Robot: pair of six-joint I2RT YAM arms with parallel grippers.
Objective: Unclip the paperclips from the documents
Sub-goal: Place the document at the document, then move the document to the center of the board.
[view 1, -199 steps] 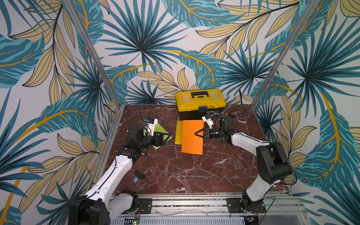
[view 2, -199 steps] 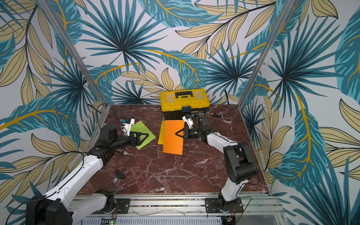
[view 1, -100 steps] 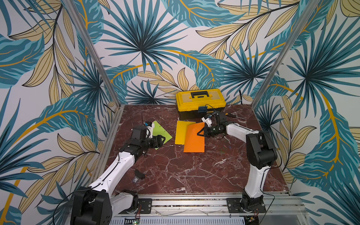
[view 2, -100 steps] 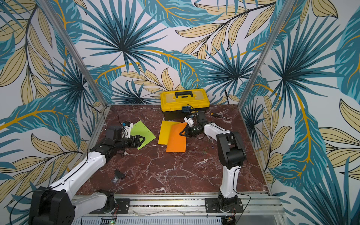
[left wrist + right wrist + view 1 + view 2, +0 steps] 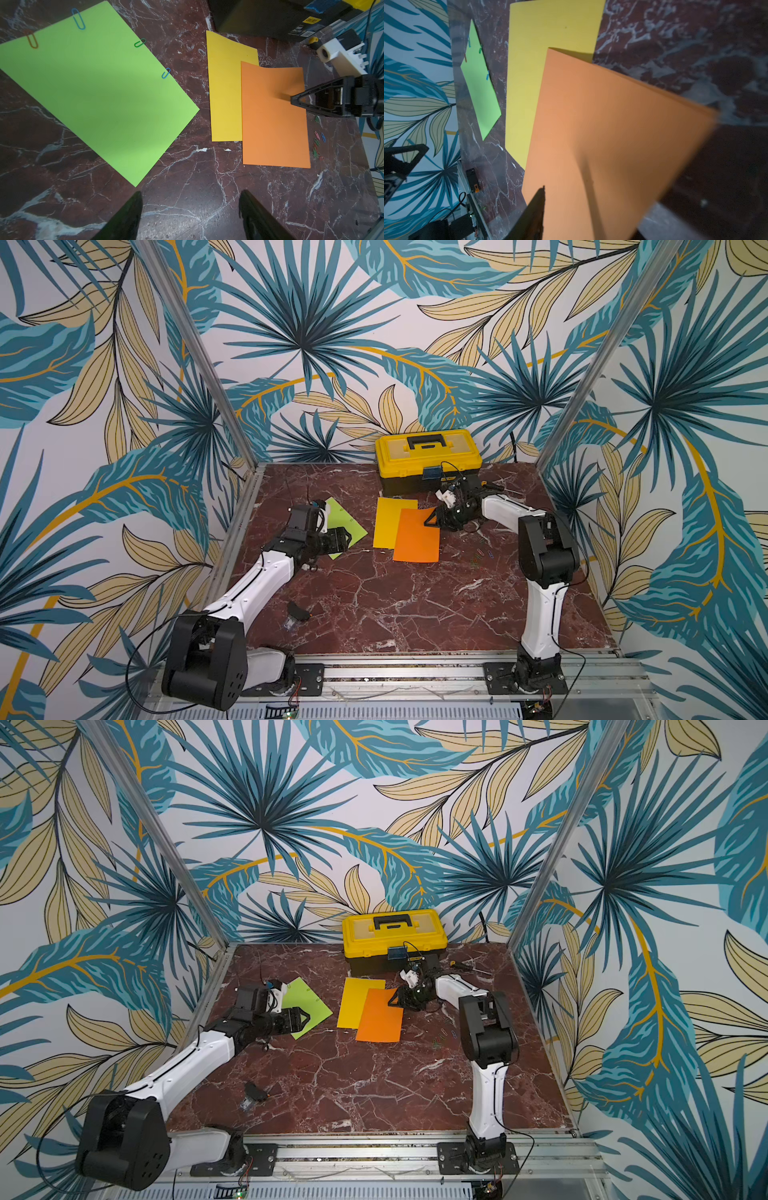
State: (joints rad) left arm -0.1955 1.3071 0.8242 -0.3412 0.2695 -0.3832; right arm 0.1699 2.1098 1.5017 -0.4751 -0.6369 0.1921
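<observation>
Left hand (image 5: 191, 194), spread, hovers over the lime green sheet (image 5: 93, 93) at the left of the desk (image 5: 207, 176), four paperclips (image 5: 78, 19) on its far edges; each likely slides off best endwise. Right hand (image 5: 292, 99), at the edge of the orange sheet (image 5: 272, 124), shows no readable grip.

lime sheet (image 5: 93, 93), yellow sheet (image 5: 224, 93), orange sheet (image 5: 270, 128)
</observation>
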